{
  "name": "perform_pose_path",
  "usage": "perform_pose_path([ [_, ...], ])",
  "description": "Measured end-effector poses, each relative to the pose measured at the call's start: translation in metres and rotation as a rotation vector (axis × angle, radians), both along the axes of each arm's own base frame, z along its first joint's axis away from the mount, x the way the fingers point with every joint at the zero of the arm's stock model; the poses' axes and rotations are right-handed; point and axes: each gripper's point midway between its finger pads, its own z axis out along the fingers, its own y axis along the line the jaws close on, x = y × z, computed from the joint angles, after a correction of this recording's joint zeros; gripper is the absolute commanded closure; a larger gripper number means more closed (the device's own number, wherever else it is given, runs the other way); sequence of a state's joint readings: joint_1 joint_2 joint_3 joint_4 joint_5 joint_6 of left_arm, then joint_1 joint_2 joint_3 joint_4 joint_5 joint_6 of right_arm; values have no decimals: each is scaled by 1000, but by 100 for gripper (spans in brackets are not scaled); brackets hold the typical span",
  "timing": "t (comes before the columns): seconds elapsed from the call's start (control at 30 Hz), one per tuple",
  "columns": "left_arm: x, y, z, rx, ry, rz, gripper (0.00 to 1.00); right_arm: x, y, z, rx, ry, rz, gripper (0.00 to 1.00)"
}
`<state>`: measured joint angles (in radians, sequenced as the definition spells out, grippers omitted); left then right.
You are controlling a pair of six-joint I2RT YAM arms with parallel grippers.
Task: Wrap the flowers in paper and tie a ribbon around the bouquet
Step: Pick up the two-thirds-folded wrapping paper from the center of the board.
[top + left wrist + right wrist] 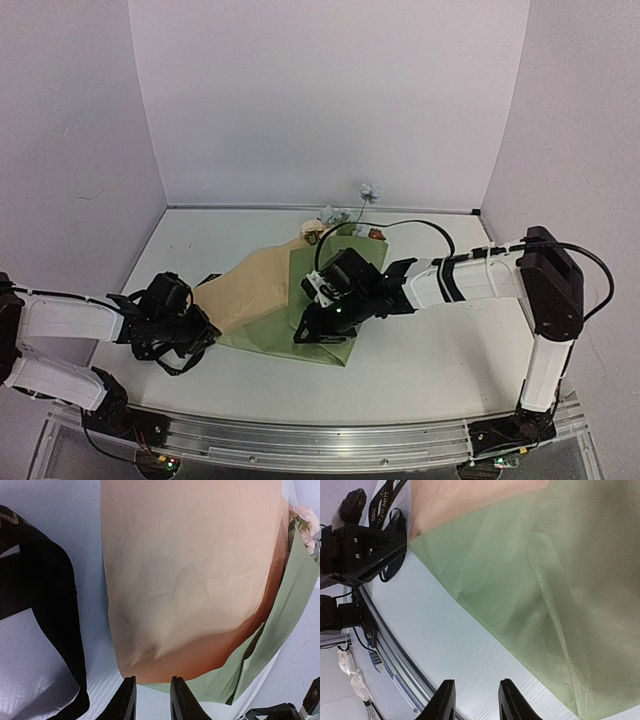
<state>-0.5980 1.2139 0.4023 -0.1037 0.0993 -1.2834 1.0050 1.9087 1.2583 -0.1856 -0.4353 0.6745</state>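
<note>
The paper (pixel 255 285) lies folded on the table, its tan face up on the left and its olive-green face (pixel 330 345) showing at the front right. The flowers (pixel 338 214) stick out past its far end, and pink blooms (pixel 305 522) show in the left wrist view. My left gripper (pixel 208 325) (pixel 152 680) is open at the tan flap's (pixel 190 580) near edge, with only table between its fingers. My right gripper (pixel 306 334) (pixel 476 684) is open over bare table, just short of the green edge (pixel 530 580). The black ribbon (pixel 47 595) (pixel 382 505) lies by the left gripper.
The table's near edge with its metal rail (pixel 385 645) runs close to the right gripper. A black cable (pixel 410 223) from the right arm arcs over the far end of the paper. White walls (pixel 320 100) close in the back and both sides.
</note>
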Motion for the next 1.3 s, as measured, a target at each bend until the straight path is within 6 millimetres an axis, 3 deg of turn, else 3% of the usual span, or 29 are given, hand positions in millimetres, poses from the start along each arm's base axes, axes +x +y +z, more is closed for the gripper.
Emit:
perform_pose_path([
  [0.4,-2,8,-6,33,18,35,70,1,0,-11,-42,-7,18,69],
  [0.57,0,7,-12,37,24,34,77,2,1,-13,-54,-13,23,69],
  [0.83,2,7,-18,57,19,18,99,5,3,-17,-65,-19,25,69],
  [1.1,6,7,-11,78,-33,-22,100,6,10,-24,-76,4,13,72],
  [1.3,9,5,1,74,-87,-53,100,3,22,-18,-57,20,-1,77],
])
